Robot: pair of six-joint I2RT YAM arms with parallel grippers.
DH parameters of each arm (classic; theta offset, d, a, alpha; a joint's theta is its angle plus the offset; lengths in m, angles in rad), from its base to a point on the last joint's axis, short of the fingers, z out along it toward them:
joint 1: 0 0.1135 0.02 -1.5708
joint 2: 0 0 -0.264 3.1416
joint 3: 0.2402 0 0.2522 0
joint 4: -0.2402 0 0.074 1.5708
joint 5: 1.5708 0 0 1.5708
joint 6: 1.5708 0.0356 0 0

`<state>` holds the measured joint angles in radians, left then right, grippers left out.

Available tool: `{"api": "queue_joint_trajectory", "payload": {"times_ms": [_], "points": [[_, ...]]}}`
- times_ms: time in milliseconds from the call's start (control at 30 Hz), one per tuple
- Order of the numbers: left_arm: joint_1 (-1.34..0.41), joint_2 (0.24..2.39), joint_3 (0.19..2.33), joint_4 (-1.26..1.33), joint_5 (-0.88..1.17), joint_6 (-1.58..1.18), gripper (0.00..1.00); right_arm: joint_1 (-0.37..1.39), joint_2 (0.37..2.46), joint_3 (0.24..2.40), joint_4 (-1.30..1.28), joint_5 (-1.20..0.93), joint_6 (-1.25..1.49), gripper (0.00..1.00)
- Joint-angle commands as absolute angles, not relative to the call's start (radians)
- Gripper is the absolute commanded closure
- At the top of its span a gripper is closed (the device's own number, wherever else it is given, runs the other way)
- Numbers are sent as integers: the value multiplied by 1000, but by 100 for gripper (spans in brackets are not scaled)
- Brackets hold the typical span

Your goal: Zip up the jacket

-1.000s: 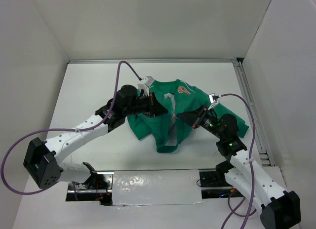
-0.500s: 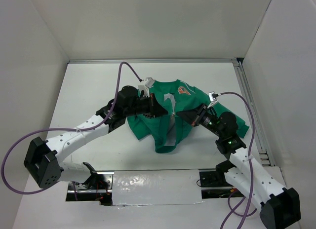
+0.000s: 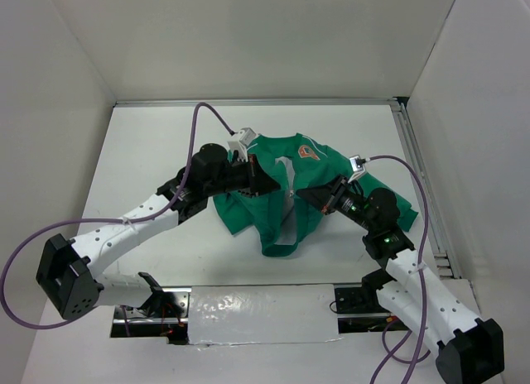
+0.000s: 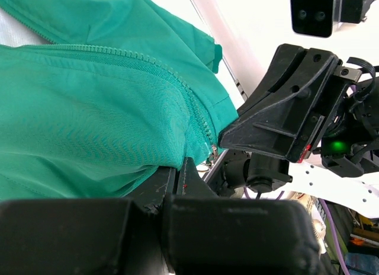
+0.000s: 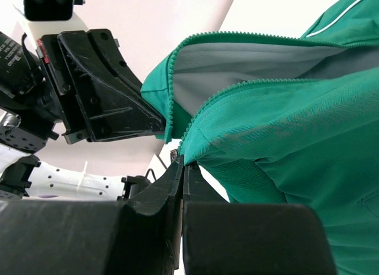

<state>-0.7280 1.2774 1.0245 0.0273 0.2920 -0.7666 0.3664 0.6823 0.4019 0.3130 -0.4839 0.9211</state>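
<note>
The green jacket (image 3: pixel 273 210) lies bunched in the middle of the table, its orange patch (image 3: pixel 307 151) at the far side and its front open. My left gripper (image 3: pixel 269 188) is shut on the jacket's left front edge by the zipper teeth (image 4: pixel 198 115). My right gripper (image 3: pixel 305 194) is shut on the right front edge at the lower end of the zipper (image 5: pixel 177 153). The two grippers face each other a few centimetres apart and hold the edges lifted. In the right wrist view the white lining (image 5: pixel 237 67) shows between the two rows of teeth.
White walls enclose the table on three sides. A metal rail (image 3: pixel 418 185) runs along the right edge. Purple cables (image 3: pixel 203 119) loop above each arm. A taped plate (image 3: pixel 257 309) lies between the arm bases at the near edge.
The left arm has shifted slightly to the left and its cable has swung. The right gripper has stayed in place. Both stay shut on the jacket.
</note>
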Motion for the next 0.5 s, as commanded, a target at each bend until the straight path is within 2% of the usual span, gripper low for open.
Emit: {"api": "queue_joint_trajectory", "payload": {"times_ms": [0,467], "points": [[-726,1256,1031,78,299,-770,100,362,669,417,403,-502,934,100],[-724,1267,1032,86,321,-779,100,360,729,480,410,-505,911,100]]}}
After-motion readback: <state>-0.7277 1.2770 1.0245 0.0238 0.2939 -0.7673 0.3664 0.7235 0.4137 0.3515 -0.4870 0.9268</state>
